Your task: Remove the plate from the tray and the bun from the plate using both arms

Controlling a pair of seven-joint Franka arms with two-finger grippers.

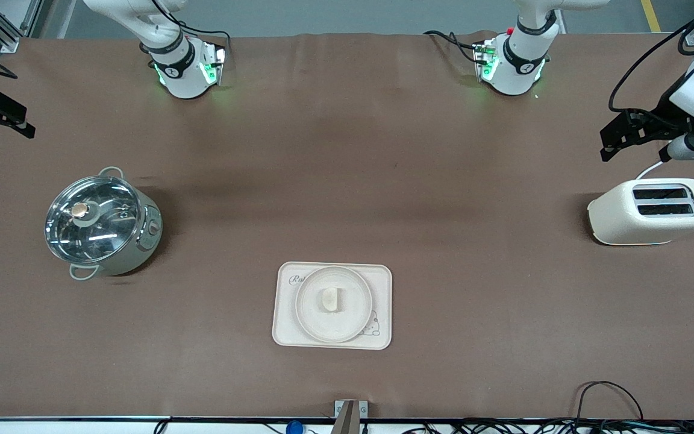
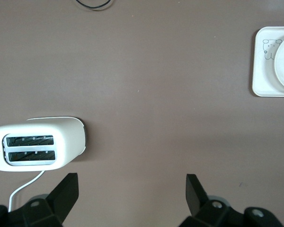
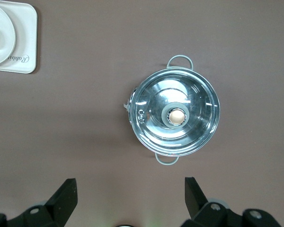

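Brown cloth covers the bench [image 1: 347, 150] from end to end. I take the tray [image 1: 383, 283] as dial centre, with 12 o'clock toward the arm bases.

1. Right gripper [image 3: 130, 198]: hangs over the bench edge at the right arm's end, at about 10 o'clock. Jaws released, spread wide, nothing between them. Its wrist camera looks straight down on the lidded steel pot [image 1: 103, 223], which stands at 9 to 10 o'clock.

2. Tray: lies at the bench's middle, toward the front camera, long axis running 9 to 3. The plate [image 1: 317, 319] sits on it, inside its edges. The bun [image 1: 329, 299] rests at the plate's centre, long axis running roughly 12 to 6.

3. Toaster [image 1: 651, 211]: stands at 2 to 3 o'clock, well apart from the tray.

4. Left gripper [image 2: 131, 194]: hangs at about 2 o'clock, over the bench by the toaster at the left arm's end. Jaws released, spread wide, empty.

Finding: both arms are drawn back to their own ends, wrists pointing down, and neither is committed. I judge the two reaches near equal. Each gripper must travel inward and toward the front camera, toward the plate rim at 9 and at 3.
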